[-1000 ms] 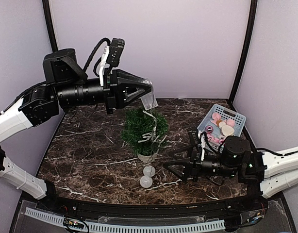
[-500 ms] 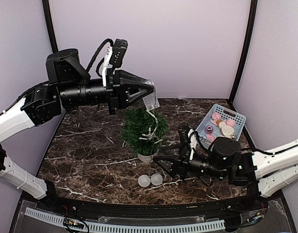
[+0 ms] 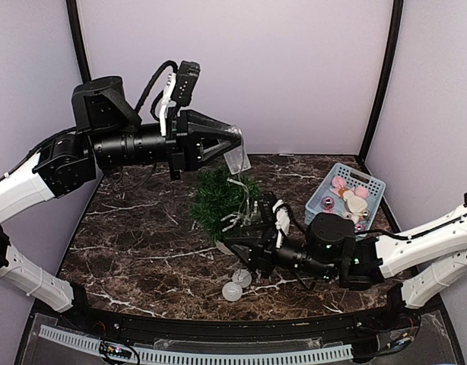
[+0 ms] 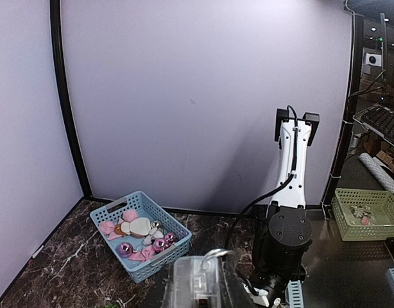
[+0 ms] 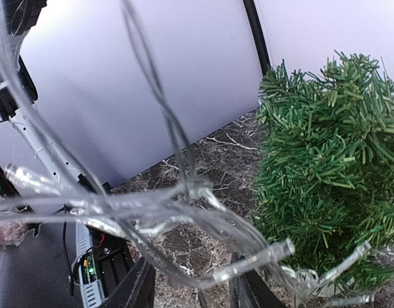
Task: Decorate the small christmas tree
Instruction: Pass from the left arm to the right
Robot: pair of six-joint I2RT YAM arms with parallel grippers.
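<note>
**A:** Two worries from where I'm standing, biggest first. The tree sits about mid-table, a bit toward the back, and the lights run from up high down through its branches. Any hard tug on that strand could tip the whole tree or drag it sideways, I reckon.

**B:** Agreed. At least the basket of ornaments is off at the back right, well apart from all this, so I don't see it getting knocked.

**A:** The left gripper is what makes me nervous. It hangs above the treetop, fingers clamped on a clear box that the lights dangle from. If it lifts any higher while the strand is snagged in the needles, the tree goes with it. If the box slips out, the whole string drops in a heap.

**B:** And the right gripper is well above the table, right in front of the tree's branches. In its own camera the fingers are apart, with a tangle of strands lying across the gap. Can't tell if anything is actually caught between them.

**A:** So it could grab several loops instead of one and bunch everything up. Or it could miss and shove the tree by its branches.

**B:** Smallest worry is the two clear balls on the table, just in front of that gripper. They might be on the end of the strand, not sure. One nudge or pull and they roll toward the near edge.
</note>
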